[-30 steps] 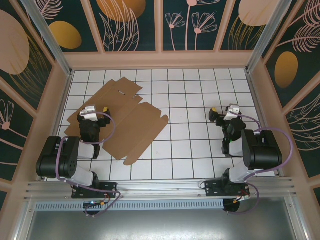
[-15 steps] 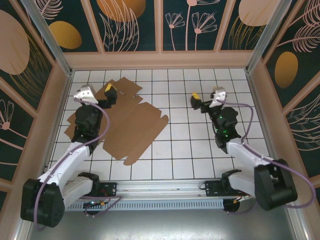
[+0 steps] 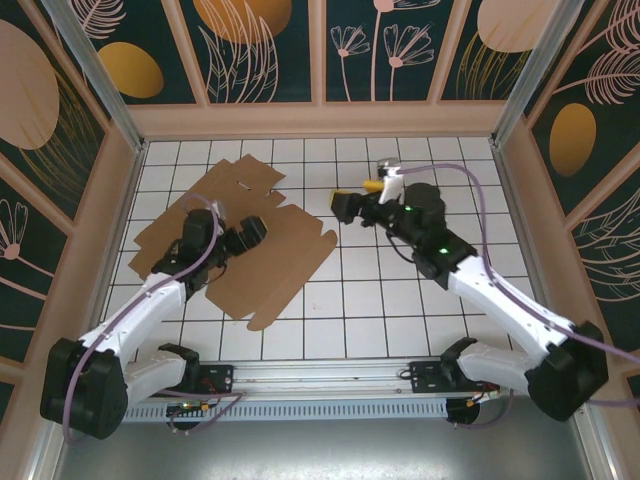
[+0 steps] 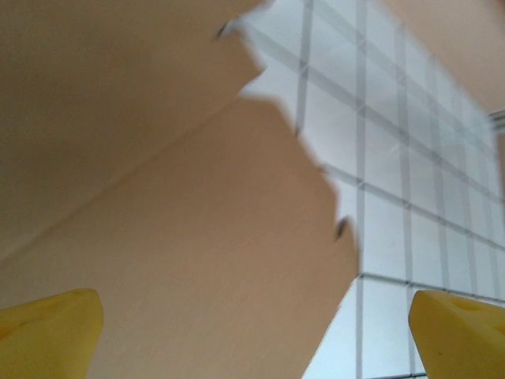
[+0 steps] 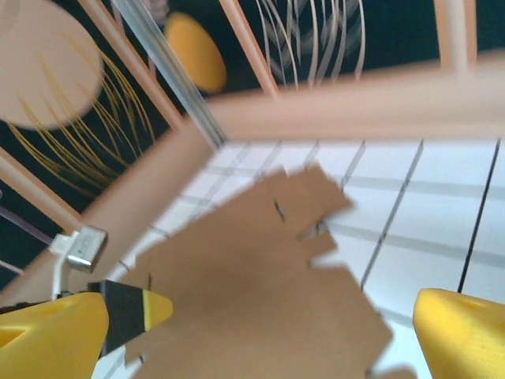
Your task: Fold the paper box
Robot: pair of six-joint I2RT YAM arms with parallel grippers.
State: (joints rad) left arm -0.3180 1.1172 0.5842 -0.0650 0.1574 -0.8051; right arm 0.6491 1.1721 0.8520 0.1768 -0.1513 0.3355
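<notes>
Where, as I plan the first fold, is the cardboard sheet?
Top view: the cardboard sheet lies flat on the table, left half, beneath the left pincer; the right pincer is beyond its right edge.

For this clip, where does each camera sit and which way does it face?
Top external: above and behind the bases, looking down on the tiled table; both arms, the left claw and right claw show.
Left wrist: close above the paper box, facing down; its yellow fingertips at the bottom corners.
Right wrist: raised, facing across to the paper box and wall; own fingertips likewise.
Shared: all three see the flat paper box.
</notes>
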